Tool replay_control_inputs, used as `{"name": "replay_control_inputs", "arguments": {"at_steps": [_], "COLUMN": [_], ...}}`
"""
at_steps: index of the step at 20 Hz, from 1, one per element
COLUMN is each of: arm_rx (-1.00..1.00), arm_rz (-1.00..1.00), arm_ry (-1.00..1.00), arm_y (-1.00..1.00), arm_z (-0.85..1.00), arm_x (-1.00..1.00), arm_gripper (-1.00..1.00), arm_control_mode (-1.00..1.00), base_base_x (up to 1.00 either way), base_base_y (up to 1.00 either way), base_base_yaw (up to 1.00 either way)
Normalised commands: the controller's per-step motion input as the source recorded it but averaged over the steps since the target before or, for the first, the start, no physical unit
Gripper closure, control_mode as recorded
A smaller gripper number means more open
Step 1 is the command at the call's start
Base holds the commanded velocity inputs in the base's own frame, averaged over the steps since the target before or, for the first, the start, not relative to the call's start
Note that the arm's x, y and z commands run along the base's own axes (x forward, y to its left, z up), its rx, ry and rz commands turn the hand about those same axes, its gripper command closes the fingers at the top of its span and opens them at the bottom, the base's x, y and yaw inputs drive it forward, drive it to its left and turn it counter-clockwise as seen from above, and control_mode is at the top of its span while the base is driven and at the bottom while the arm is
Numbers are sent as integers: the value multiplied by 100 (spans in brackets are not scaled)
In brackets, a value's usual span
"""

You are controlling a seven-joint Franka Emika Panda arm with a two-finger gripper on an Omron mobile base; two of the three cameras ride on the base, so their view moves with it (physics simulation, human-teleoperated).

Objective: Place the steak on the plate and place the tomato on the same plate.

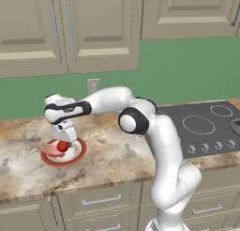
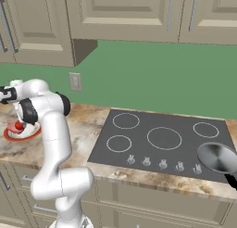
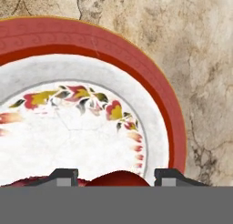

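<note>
Gripper [image 3: 113,177] hangs low over the round plate [image 3: 157,82], its two fingers on either side of the shiny red tomato [image 3: 117,179]. Whether it squeezes, I cannot tell. Flat pink steak [image 1: 50,148] lies on the plate, about midway between the stone counter's [image 1: 112,155] front and back edges.

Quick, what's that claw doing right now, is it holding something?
Gripper: jaws on either side of the tomato over the plate; gripped or released cannot be told.

base views flank; hand view hugs plate [image 3: 136,68].
</note>
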Motion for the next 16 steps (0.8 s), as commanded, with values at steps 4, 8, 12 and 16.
{"name": "replay_control_inputs", "arguments": {"at_steps": [4, 8, 12, 16], "arm_rx": [-3, -5, -3, -2], "arm_rz": [-2, -2, -3, -2], "arm_ry": [0, -2, -4, -7], "arm_y": [-25, -19, -8, -13], "arm_z": [-13, -14, -12, -4], "arm_x": [1, 10, 14, 11], "arm_gripper": [100, 100, 100, 100], "arm_control_mode": [-100, -100, -100, -100], "base_base_x": [0, 0, 0, 0], "base_base_y": [0, 0, 0, 0], "base_base_yaw": [0, 0, 0, 0]}}
